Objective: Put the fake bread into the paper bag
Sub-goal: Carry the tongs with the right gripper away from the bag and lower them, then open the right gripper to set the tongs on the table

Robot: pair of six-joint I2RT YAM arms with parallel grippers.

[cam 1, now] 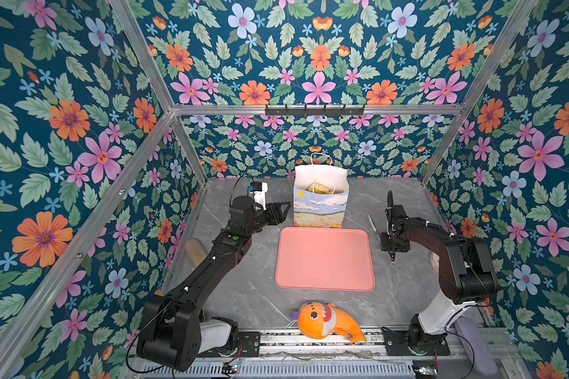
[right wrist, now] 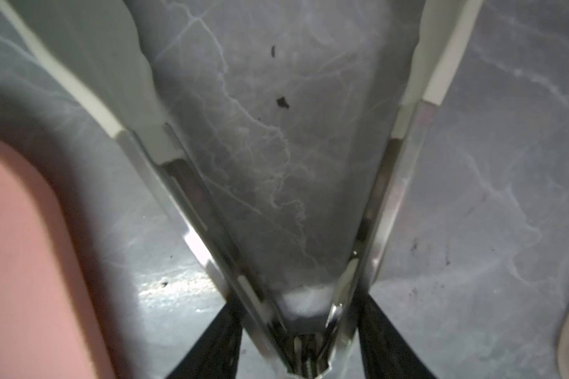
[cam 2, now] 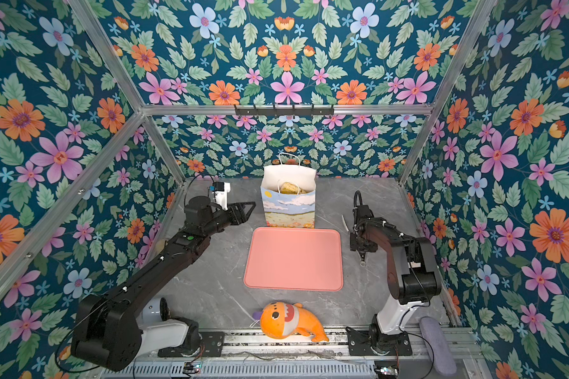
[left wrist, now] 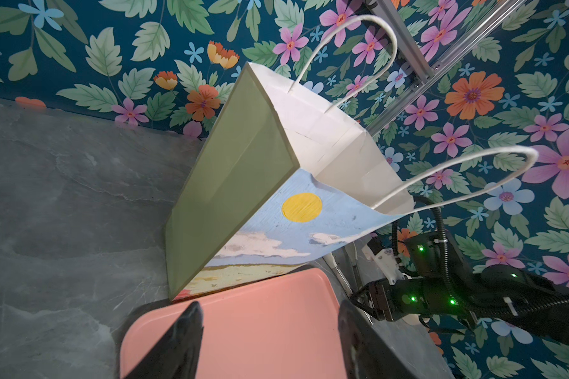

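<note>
— One glossy golden-brown fake bread (cam 1: pixel 321 187) shows inside the tall white paper bag printed with sky and sun (cam 1: pixel 319 210), which stands upright at the back of the grey bench (cam 1: pixel 243 295).
— And around it?
— Flat pink rectangular tray (cam 1: pixel 324 259) just in front. Left gripper (cam 1: pixel 284 212) beside the bag, jaws apart, holding nothing. Right gripper (right wrist: pixel 299 305) clamps spread metal tongs with white tips (right wrist: pixel 385 197), low over the bench beside the tray.

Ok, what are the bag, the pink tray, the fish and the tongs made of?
The bag looks like matte paper: it has sharp creased folds. The tray is probably plastic or silicone: smooth, even pink, with a rounded rim. The fish is plush fabric, soft and fuzzy-looking. The tongs have shiny, reflecting metal arms, and their white tips may be plastic or silicone.
</note>
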